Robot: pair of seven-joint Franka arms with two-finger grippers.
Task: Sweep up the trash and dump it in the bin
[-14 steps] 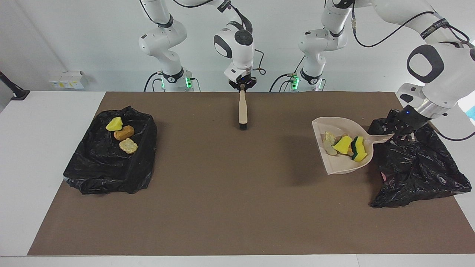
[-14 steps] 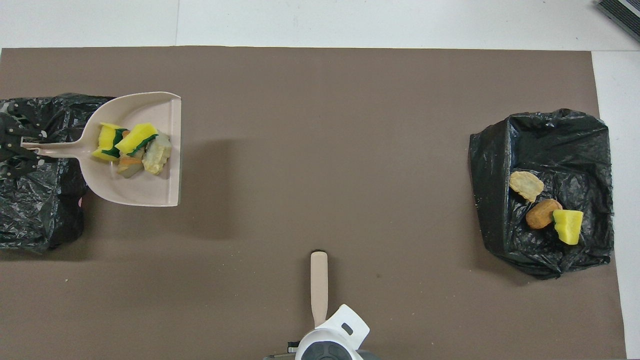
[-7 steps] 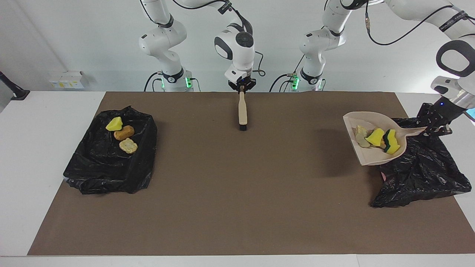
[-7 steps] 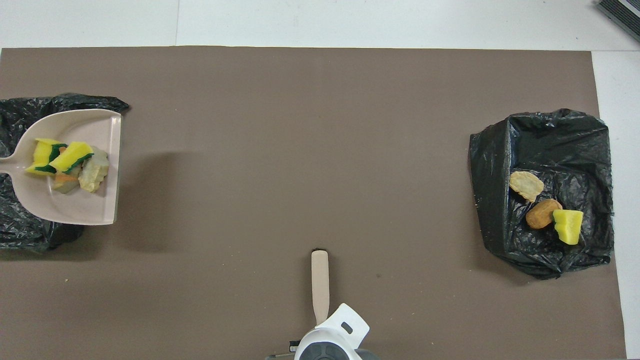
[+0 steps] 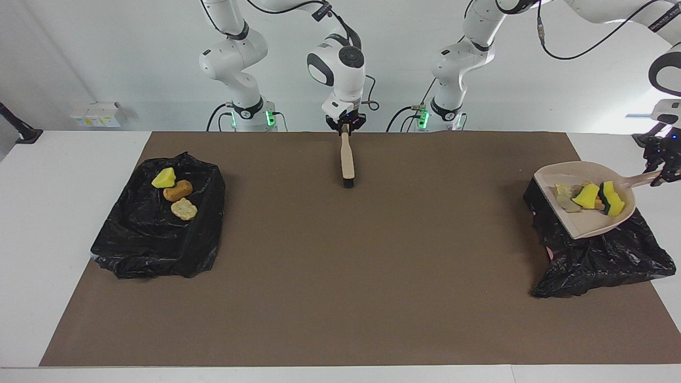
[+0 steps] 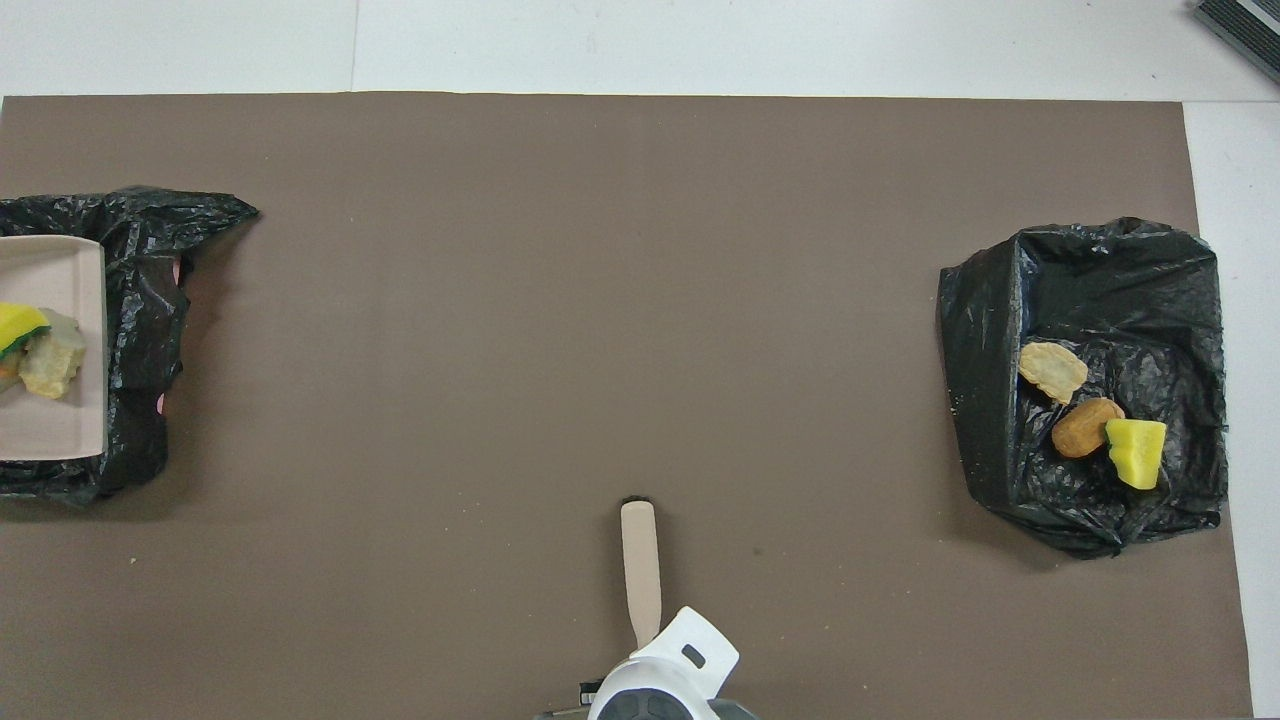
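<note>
Beige plastic first, in the facing view: the dustpan (image 5: 580, 223) hangs at the right edge of the frame, over the black bin bag (image 5: 601, 260) at the left arm's end of the table. The left gripper (image 5: 658, 169) is clamped on the tip of its handle, over the white table edge beside that bag. The trash (image 5: 585, 196), a heap of yellow, green-backed and pale tan sponge chunks, sits in the pan close to the handle.

In the upper middle of the frame the right gripper (image 5: 346, 123) is at the end of the brush (image 5: 347, 159), whose bristles rest on the brown mat (image 5: 340, 266). Whether it grips the handle or has let go, I cannot tell. At centre left a second bag (image 5: 154, 239) holds three more chunks (image 5: 178, 191).

In the overhead view, only part of the dustpan (image 6: 50, 270) shows at the left edge, over its bag (image 6: 150, 300), with a few pieces of trash (image 6: 45, 360) on it. The brush (image 6: 640, 570) lies at lower middle, and the second bag (image 6: 1100, 280) with its chunks (image 6: 1085, 415) is at the right.

The chunks look light, soft and springy. They would likely slide and tumble once the pan tips, and could bounce off the crumpled plastic. They are best moved by the stiff pan handle rather than picked up singly.
</note>
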